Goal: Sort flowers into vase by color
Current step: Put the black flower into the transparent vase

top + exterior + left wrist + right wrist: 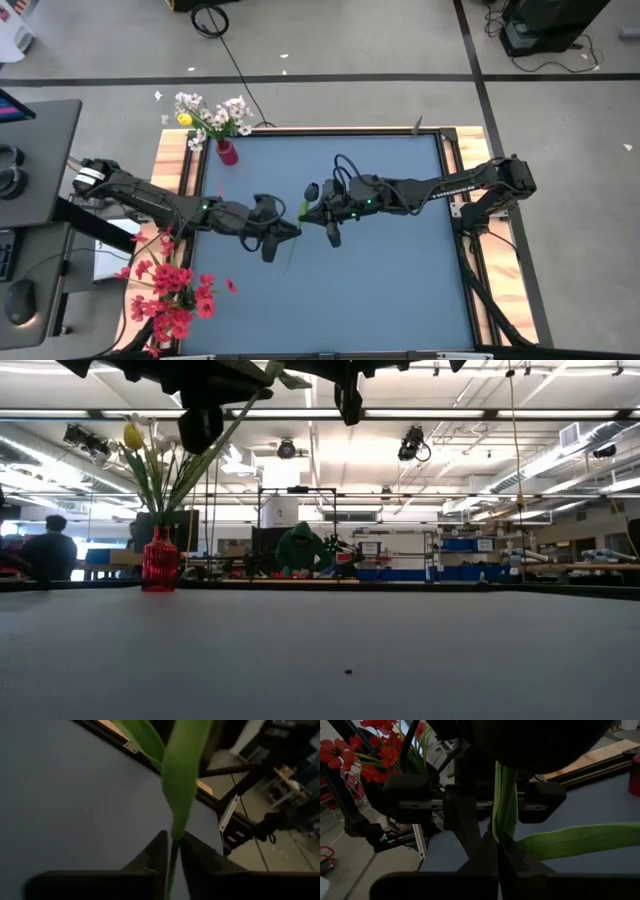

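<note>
One flower hangs over the middle of the table, held by both grippers. Its green stem [303,207] and long leaves [180,775] show, and the blossom is a dark oval just above the right gripper's fingers. In the low view the stem [225,435] slants down from the grippers, clear of the table. My left gripper [290,226] reaches in from the left and is shut on the stem. My right gripper [312,212] comes from the right, just beside it, also shut on the stem. My left gripper pinches the thin stem [173,849] between its two fingers, just below the base of a leaf. It comes in roughly level from the table's left. The flower is lifted clear of the table. My right gripper pinches the green stem [501,831] between its two fingers, close in front of the left gripper's fingers [465,820]. It comes in roughly level from the table's right, and a long leaf [580,840] sticks out sideways past it.
A red vase [227,152] with white blossoms and a yellow one stands at the table's far left corner. A bunch of red flowers [172,295] stands at the near left edge. The blue mat [400,280] lies bare to the right and near side. People sit beyond the table.
</note>
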